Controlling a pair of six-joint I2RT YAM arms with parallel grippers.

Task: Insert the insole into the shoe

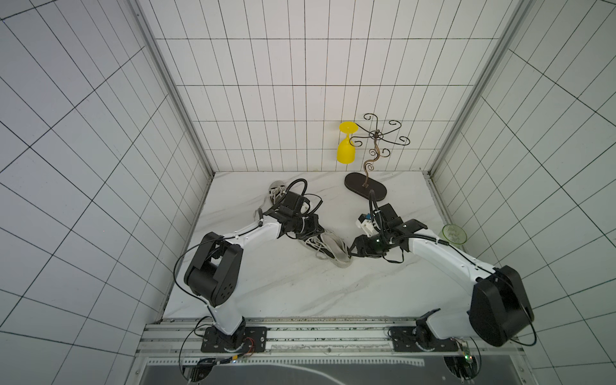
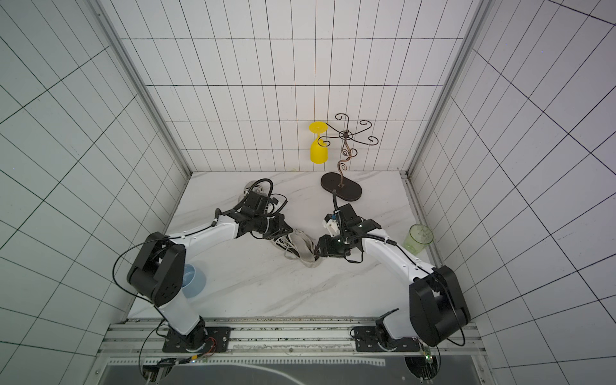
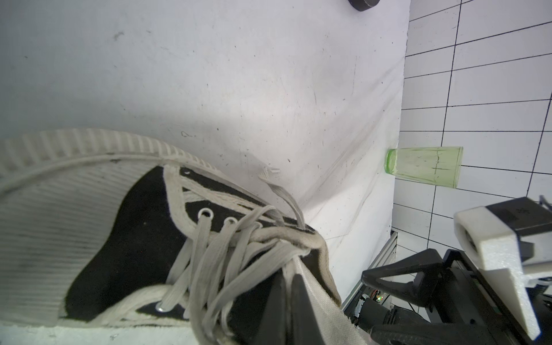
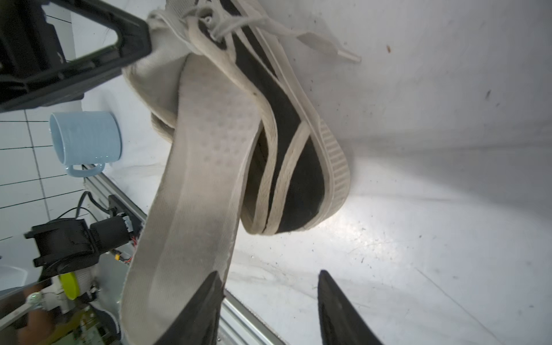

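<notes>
White marbled bench [image 1: 266, 293], speckled with scuffs, boxed by gridded tile walls [image 1: 266, 100]. Left tool [image 3: 288, 286] clenched on sneaker [image 4: 286, 119] collar. Right tool [image 4: 268, 273] released, beside insole [image 4: 203, 149].

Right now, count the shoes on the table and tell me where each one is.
2. The near shoe lies mid-table, with the insole sticking out of it. The far shoe sits toward the back left, largely hidden behind the left arm. Others could be hidden too.

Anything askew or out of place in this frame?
Yes: the insole is only partly inside the sneaker; its rear part sticks out of the opening, past the heel, beside the open jaws of the right gripper.
</notes>
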